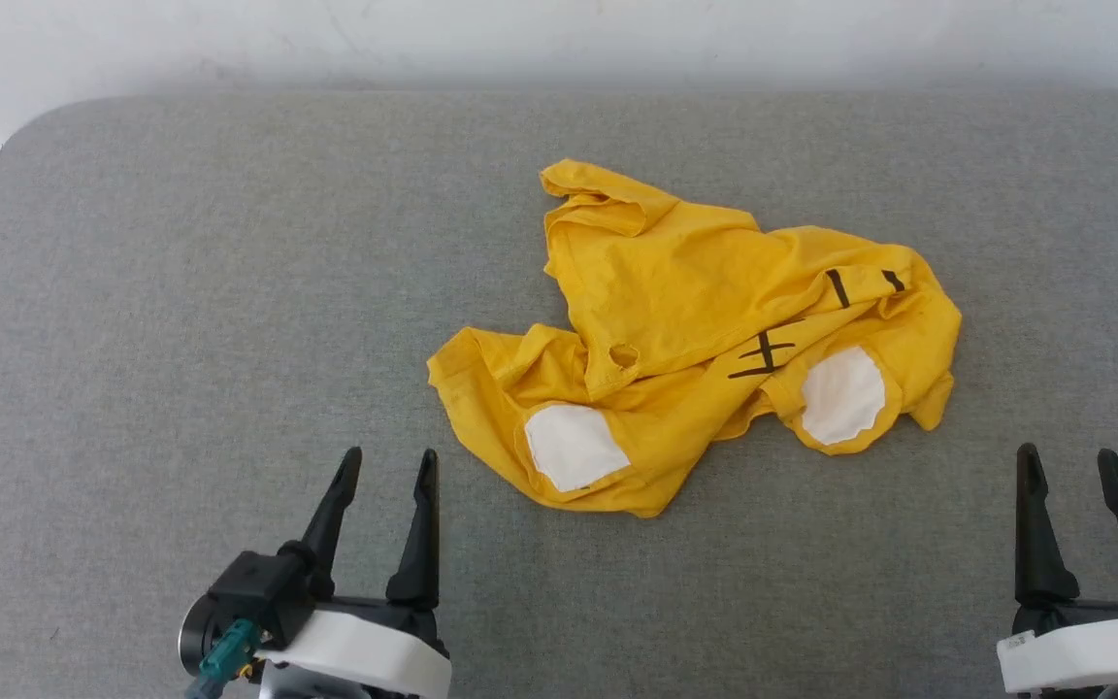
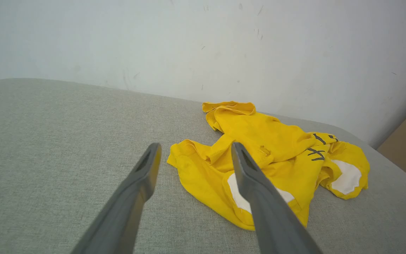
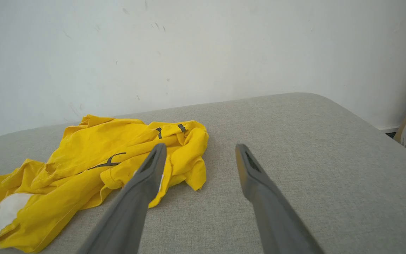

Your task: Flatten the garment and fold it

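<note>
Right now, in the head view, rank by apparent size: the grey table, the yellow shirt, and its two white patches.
1. grey table
2. yellow shirt
3. left patch and right patch: about alike, so unranked.

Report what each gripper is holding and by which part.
Nothing is held. The left gripper and the right gripper both stand open and apart from the yellow T-shirt, which lies crumpled on the grey surface.

Left pincer (image 1: 390, 453): two long black fingers (image 1: 418, 544), tapering to narrow tips.
Left wrist shell (image 1: 365, 655): white and rounded, with a black round housing (image 1: 246, 600) beside it.
Plug (image 1: 226, 652): teal, on a thin cable.
Right pincer (image 1: 1067, 451): matching black fingers.
Right wrist shell (image 1: 1093, 655): white, with a small sticker (image 1: 1017, 642).
</note>
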